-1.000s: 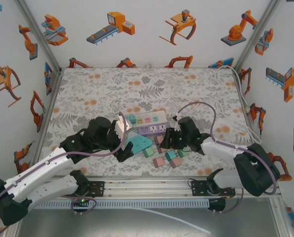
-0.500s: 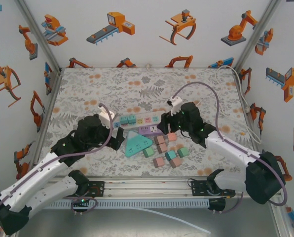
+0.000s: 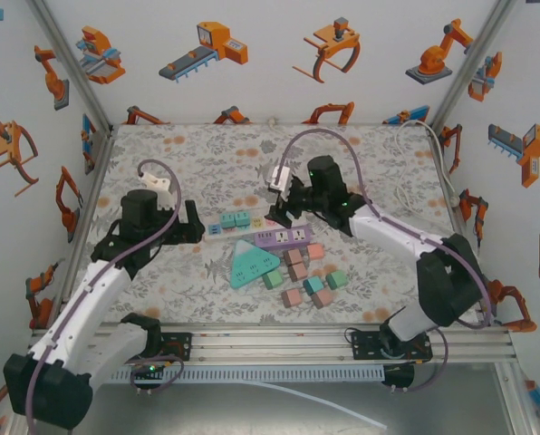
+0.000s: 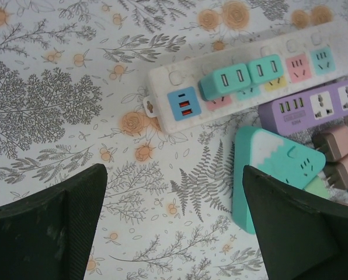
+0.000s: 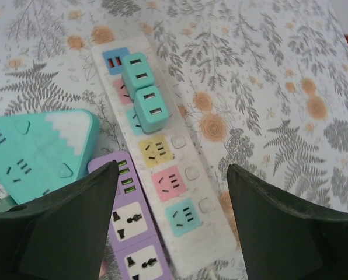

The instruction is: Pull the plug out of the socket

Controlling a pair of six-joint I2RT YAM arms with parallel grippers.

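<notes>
Briefly, my stock, largest first.

1. Enclosure: white walls (image 3: 270, 91) printed with orange robot-arm pictures; metal posts (image 3: 465, 63) at the far corners.
2. Table (image 3: 370, 163): spread with a pale cloth patterned in grey ferns and orange blossoms.
3. My left pincer (image 3: 196, 227): jaws spread wide with nothing between them, near the left end of the white strip. From the wrist I see bare cloth between the fingers.
4. My right pincer (image 3: 279, 210): jaws apart and gripping nothing, above the strip's other end.
5. White power strip (image 4: 160, 87): long and flat, lying aslant at mid-table. It has a blue twin-USB panel at its left end, then sockets faced yellow, pink and teal, with a round button beside each.
6. Purple power strip (image 3: 284, 238): shorter, lying along the white strip's near side. I cannot tell whether they touch.
7. Triangular socket block (image 3: 252, 265): teal with a white jagged cap, just nearer me than both strips.
8. Teal plugs (image 4: 226, 81): two rounded blocks, each with two USB slots on its face. They are seated side by side in the white strip, next to the blue panel.
9. Cube adapters (image 3: 311, 276): pink and teal, loose, clustered on the near side of the purple strip.
</notes>
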